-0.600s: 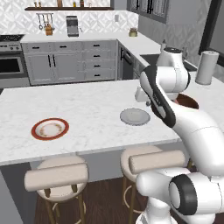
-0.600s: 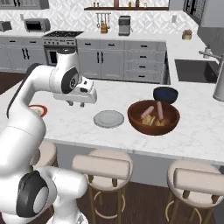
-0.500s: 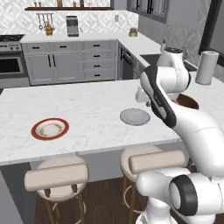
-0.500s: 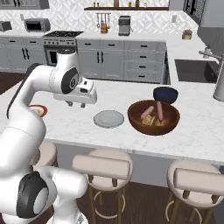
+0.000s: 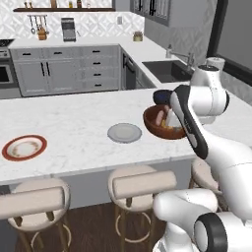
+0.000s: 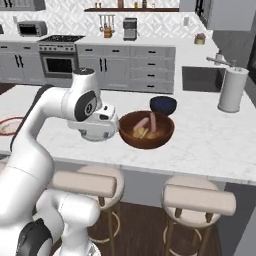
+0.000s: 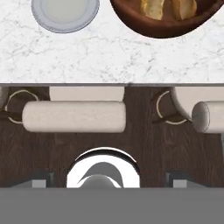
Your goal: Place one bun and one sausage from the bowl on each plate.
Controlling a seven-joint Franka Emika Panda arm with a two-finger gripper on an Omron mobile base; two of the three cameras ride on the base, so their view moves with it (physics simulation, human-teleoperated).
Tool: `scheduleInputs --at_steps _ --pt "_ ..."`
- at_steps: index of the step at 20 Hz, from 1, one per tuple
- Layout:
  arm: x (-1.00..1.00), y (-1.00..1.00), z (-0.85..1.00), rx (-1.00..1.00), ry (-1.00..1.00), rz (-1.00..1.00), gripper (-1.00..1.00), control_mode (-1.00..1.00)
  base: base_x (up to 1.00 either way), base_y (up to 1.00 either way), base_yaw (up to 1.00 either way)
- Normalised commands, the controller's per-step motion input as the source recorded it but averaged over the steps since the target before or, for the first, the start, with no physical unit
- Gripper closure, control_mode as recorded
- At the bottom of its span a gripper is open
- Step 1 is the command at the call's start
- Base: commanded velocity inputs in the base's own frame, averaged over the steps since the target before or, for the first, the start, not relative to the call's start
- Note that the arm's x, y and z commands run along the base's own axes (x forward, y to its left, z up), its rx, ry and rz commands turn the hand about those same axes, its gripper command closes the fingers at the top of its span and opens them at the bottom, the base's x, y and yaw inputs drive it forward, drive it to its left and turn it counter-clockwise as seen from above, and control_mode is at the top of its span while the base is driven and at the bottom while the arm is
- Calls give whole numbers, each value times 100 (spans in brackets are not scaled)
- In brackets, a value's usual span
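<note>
The wide reddish-brown bowl [image 5: 165,125] [image 6: 146,130] [image 7: 166,19] stands near the counter's front edge. It holds buns [image 7: 153,6] and sausages [image 6: 153,121]. The light grey plate [image 5: 124,133] [image 7: 65,13] lies just left of it. The red-rimmed plate [image 5: 23,147] [image 6: 7,125] lies far to the left. My gripper [image 7: 108,179] hangs open and empty, pointing down over the counter's front edge, between the grey plate and the bowl. In the right base view my hand [image 6: 96,129] sits left of the bowl and hides the grey plate.
A smaller dark blue bowl [image 5: 160,97] [image 6: 163,104] stands right behind the big bowl. A white canister [image 6: 233,90] and the sink [image 5: 170,69] lie further right. Padded stools [image 7: 74,116] [image 6: 200,197] line the floor below the counter edge.
Both base views have shifted: the base has driven right, so the bowl and grey plate now sit nearer the middle. The arm has moved a little and the gripper stays open.
</note>
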Motion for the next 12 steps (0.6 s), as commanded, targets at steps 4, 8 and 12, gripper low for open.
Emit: scheduleInputs --at_steps 4,8,12 --pt "0 0 0 0 0 0 -100 100 32 -100 -4" --pt "0 0 0 0 0 0 -100 100 95 -31 0" --pt "75 16 -6 0 0 -2 -100 -100 25 6 0"
